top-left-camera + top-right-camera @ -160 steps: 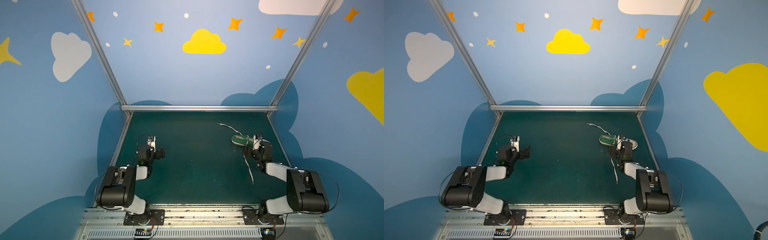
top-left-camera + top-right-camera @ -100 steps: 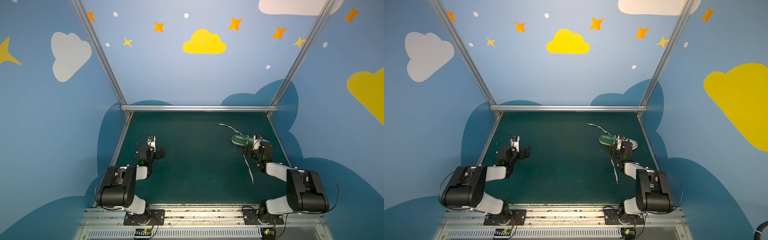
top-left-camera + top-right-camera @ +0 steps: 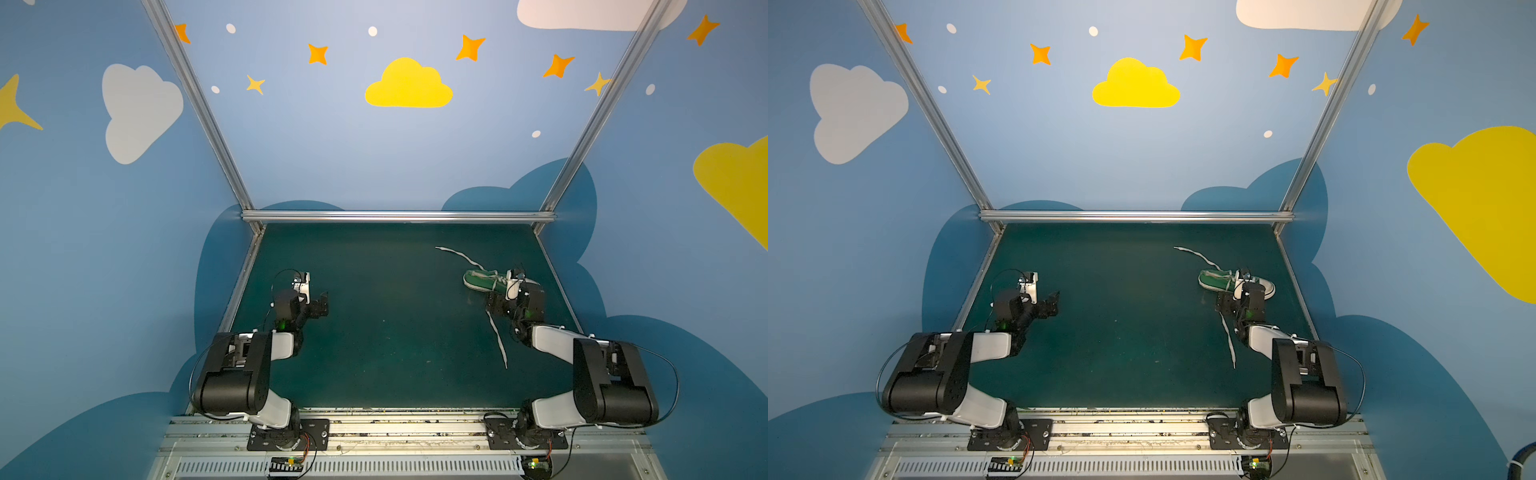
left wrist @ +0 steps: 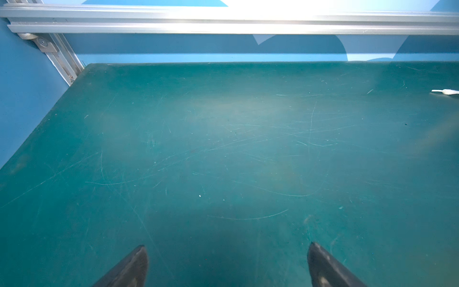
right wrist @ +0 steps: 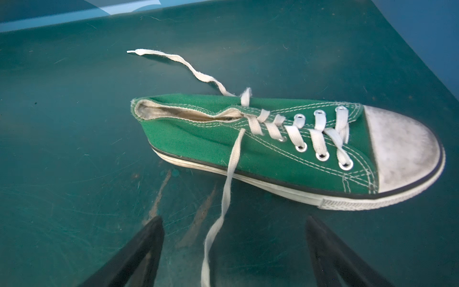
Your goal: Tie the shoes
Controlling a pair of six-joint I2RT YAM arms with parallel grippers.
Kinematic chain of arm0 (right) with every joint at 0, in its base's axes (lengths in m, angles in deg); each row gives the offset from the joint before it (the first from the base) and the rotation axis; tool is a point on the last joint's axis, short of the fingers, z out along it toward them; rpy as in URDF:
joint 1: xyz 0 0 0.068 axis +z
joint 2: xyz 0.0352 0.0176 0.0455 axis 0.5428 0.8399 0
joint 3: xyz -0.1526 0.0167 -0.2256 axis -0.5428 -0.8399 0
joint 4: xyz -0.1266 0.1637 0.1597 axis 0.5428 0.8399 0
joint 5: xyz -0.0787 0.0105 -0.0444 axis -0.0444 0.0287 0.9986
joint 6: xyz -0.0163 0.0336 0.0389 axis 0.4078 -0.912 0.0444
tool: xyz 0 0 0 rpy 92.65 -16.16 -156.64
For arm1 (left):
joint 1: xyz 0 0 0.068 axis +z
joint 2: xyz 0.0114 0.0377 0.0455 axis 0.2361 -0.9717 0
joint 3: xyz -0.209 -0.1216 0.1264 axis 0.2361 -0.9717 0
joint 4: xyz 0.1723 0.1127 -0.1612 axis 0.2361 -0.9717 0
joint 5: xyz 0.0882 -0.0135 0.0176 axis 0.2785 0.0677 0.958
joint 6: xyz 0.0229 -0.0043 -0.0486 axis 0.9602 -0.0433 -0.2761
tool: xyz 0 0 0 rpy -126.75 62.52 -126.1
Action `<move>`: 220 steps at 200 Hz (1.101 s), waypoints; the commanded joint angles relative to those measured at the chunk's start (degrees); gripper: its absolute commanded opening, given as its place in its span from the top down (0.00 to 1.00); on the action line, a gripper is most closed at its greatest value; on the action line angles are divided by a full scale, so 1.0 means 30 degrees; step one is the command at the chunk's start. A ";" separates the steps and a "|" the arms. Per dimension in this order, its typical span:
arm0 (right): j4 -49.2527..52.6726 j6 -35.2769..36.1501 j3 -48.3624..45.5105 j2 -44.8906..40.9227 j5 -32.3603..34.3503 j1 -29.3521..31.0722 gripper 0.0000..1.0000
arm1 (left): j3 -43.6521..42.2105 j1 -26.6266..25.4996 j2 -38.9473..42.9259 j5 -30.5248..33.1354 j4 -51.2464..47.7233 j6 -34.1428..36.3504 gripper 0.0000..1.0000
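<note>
Currently, the green sneaker (image 3: pixel 482 279) is being seen resting on its sole right of the middle in both top views, on the dark green table mat (image 3: pixel 395 340). Its heel is being turned toward the left of the frame and its white toe cap (image 5: pixel 402 149) toward the right. The white laces are lying untied. One lace (image 3: pixel 457 254) is being trailed from the shoe toward the upper left, and the other lace (image 3: pixel 497 338) is being stretched down the frame toward the lower edge of the mat. The right gripper (image 3: pixel 496 305) is being held just beside the sneaker's near side, with its jaws spread wide and nothing gripped. In the right wrist view that lace is being shown running along the mat between its two black fingers (image 5: pixel 149 238). The left gripper (image 3: pixel 323 305) is being held at the left of the mat, well apart from the shoe, its jaws likewise spread wide over bare mat.
</note>
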 commanded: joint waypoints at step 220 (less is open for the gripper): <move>1.8755 -0.7675 1.3958 0.4732 0.0688 -0.6448 0.09 | 0.9026 -0.8349 -0.1345 -0.0950 -1.0472 -0.6319 0.01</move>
